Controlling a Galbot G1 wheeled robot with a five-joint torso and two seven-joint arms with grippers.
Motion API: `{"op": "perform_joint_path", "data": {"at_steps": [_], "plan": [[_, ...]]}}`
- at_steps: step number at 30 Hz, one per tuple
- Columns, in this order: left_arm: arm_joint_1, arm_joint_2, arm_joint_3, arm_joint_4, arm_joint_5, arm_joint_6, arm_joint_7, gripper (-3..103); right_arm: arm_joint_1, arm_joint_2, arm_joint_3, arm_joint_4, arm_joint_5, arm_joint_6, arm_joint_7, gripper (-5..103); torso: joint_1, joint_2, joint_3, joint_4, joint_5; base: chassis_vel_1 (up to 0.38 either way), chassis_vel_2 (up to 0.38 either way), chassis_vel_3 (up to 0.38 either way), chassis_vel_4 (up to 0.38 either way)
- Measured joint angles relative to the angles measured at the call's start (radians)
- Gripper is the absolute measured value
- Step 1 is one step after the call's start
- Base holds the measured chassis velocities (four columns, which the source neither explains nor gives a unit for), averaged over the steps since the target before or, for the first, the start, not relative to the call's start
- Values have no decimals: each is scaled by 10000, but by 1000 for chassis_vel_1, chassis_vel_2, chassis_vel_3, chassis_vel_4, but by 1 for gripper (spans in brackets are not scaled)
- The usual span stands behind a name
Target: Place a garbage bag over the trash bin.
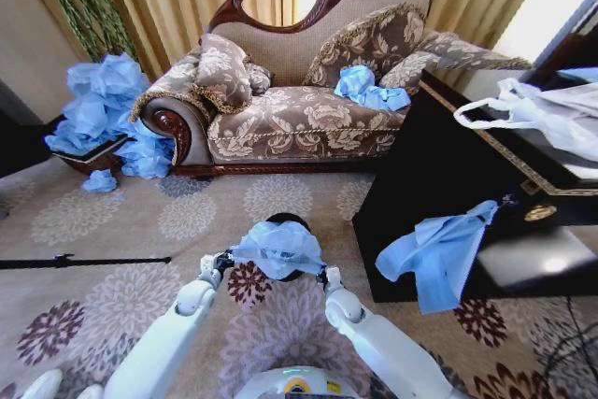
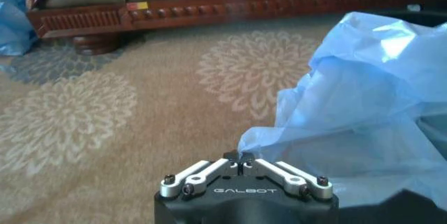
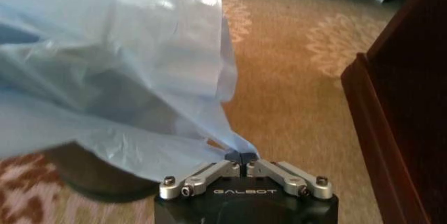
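The garbage bag (image 1: 278, 248), thin crinkly light-blue plastic, lies draped over the top of the small black trash bin (image 1: 286, 220), whose rim peeks out behind it. My left gripper (image 1: 220, 261) is shut on the bag's left edge. The left wrist view shows its tips (image 2: 238, 157) pinching a corner of the bag (image 2: 363, 114). My right gripper (image 1: 324, 275) is shut on the right edge. From the right wrist, the tips (image 3: 239, 156) clamp a corner of the bag (image 3: 119, 72), and the bin's dark side (image 3: 91, 179) shows under it.
A black cabinet (image 1: 439, 175) stands close on the right, with another blue bag (image 1: 439, 251) hanging off it and a white bag (image 1: 551, 111) on top. A sofa (image 1: 299, 114) stands ahead, a heap of blue bags (image 1: 103, 109) at its left. A black rod (image 1: 84, 261) lies on the carpet.
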Motion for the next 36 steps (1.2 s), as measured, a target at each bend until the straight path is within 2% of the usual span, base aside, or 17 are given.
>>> {"op": "perform_joint_path", "data": {"at_steps": [5, 10, 20, 32, 36], "plan": [[-677, -277, 145, 672, 256, -329, 67, 0, 444, 115, 32, -414, -48, 209, -276, 0, 0, 0, 0, 0, 0, 0, 0, 0, 0], [-1493, -680, 354, 1636, 563, -634, 263, 0, 1102, 284, -35, -1039, -249, 715, -670, 0, 1, 0, 0, -3, 0, 0, 0, 0, 0], [-1968, -783, 378, 2138, 684, -798, 506, 0, 1870, 220, -227, -1270, -488, 849, -964, 0, 1, 0, 1, -1, 0, 0, 0, 0, 0], [-3110, -843, 423, 3167, 738, -1003, 669, 0, 2544, 118, -584, -1704, -324, 842, -1322, 0, 2, -1, 0, -2, 0, 0, 0, 0, 0], [-2824, -884, 375, 2812, 774, -1003, 664, 0, 2425, 52, -599, -1569, -295, 841, -1324, 0, 2, 0, -1, -1, 1, 0, 0, 0, 0]]}}
